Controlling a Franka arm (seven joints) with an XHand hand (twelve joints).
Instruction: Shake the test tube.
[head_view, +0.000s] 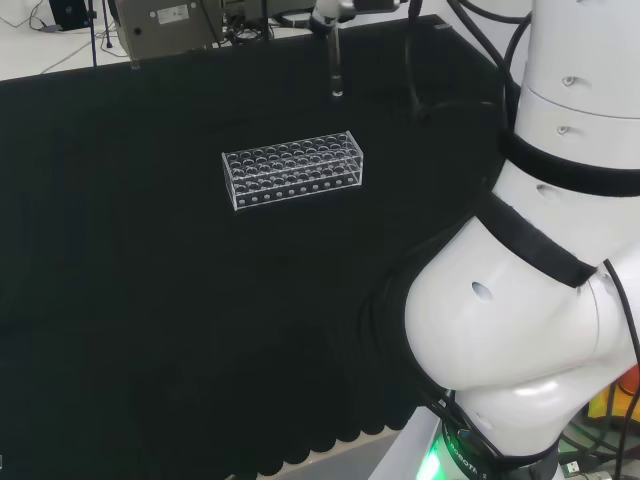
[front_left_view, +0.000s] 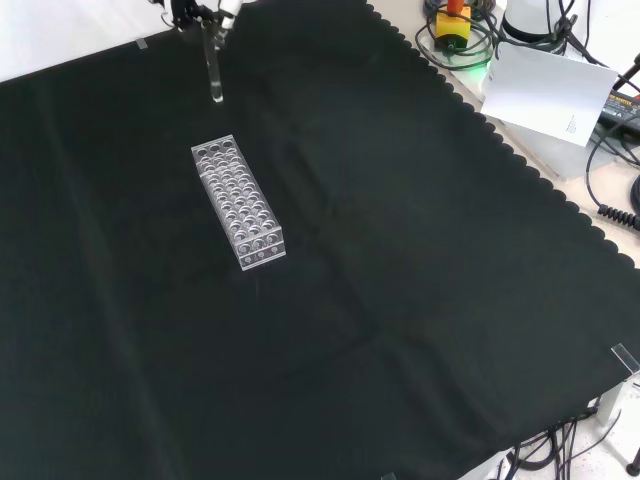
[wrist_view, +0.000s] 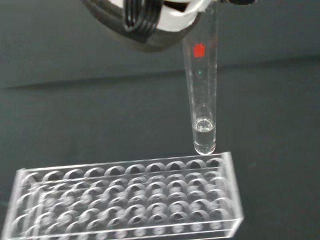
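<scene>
At the far edge of the black cloth (head_view: 150, 330) in the head view, the hand (head_view: 330, 14) enters from the top of the picture, cut off so that little more than a white fingertip region shows. From it a clear test tube (head_view: 336, 70) hangs upright, its rounded end above the cloth and apart from the rack (head_view: 292, 168). The front view places the same tube at the upper left, below the hand, and just beyond the rack's far short end, with bare cloth between them. Most of the hand lies outside this picture as well. The wrist view gives what the other two lack: the tube close up, with a small red mark on its wall and a little clear liquid pooled in its rounded tip, which hangs above one corner of the rack without touching it. The tube's upper end disappears behind blurred white and black parts of the hand that close round it; the fingers themselves are hard to make out singly. The rack is clear plastic with many round wells, and no well can be seen to hold a tube. Open cloth surrounds the rack on every side. The arm's white links (head_view: 540, 280) stand at the right of the head view.
</scene>
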